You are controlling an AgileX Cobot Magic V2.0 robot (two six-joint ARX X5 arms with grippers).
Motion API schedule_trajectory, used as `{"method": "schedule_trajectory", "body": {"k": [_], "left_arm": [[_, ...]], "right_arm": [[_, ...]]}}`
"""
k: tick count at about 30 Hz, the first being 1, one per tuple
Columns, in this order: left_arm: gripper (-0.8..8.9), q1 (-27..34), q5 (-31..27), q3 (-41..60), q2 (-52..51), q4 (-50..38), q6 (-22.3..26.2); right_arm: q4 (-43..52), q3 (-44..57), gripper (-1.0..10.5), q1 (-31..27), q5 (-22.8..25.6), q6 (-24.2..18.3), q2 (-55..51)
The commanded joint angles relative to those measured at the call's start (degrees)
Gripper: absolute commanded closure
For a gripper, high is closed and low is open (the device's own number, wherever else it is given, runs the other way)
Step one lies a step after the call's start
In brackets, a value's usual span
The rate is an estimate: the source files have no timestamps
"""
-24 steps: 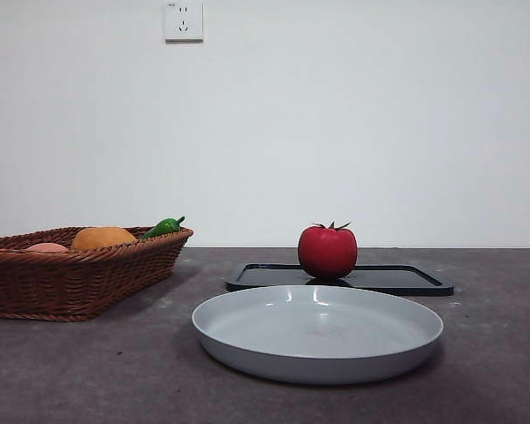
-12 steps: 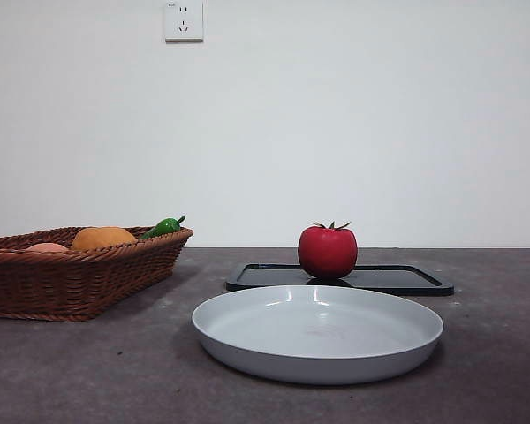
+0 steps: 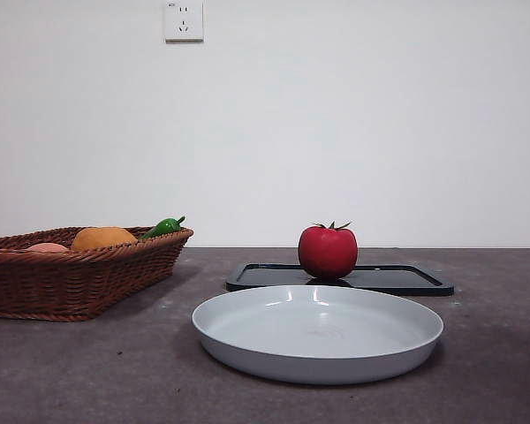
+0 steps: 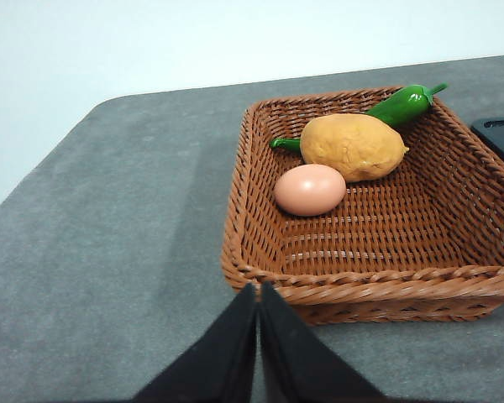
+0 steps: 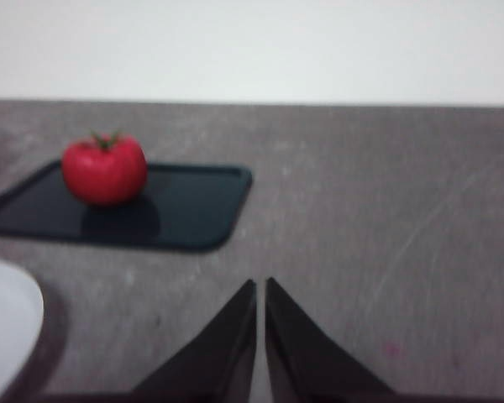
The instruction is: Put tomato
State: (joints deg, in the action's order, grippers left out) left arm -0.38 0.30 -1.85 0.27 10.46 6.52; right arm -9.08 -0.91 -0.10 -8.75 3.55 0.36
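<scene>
The red tomato [image 3: 328,251] with its dark green stem rests on a flat black tray [image 3: 397,279] behind a wide grey plate [image 3: 318,334]. In the right wrist view the tomato [image 5: 104,169] sits on the tray [image 5: 185,210] well ahead and to one side of my right gripper [image 5: 259,290], whose jaws are shut with nothing between them. My left gripper [image 4: 257,294] is shut too, hovering just short of the wicker basket [image 4: 260,201]. Neither arm shows in the front view.
The brown wicker basket [image 3: 35,283] stands at the left, holding an orange fruit [image 4: 353,146], a pale egg [image 4: 311,189] and a green pepper [image 4: 401,105]. A wall socket [image 3: 183,20] is high on the back wall. The plate's edge [image 5: 8,327] shows near the right gripper.
</scene>
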Motion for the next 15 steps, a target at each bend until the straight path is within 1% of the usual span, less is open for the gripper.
{"method": "schedule_trajectory", "body": {"k": [1, 15], "left_arm": [[8.06, 0.11, 0.09, 1.16, -0.09, 0.33, -0.15], [8.06, 0.09, 0.09, 1.16, -0.09, 0.33, -0.13]], "right_arm": [[-0.79, 0.33, 9.4, 0.02, 0.26, 1.25, -0.15], [0.04, 0.31, 9.4, 0.02, 0.17, 1.68, -0.15]]}}
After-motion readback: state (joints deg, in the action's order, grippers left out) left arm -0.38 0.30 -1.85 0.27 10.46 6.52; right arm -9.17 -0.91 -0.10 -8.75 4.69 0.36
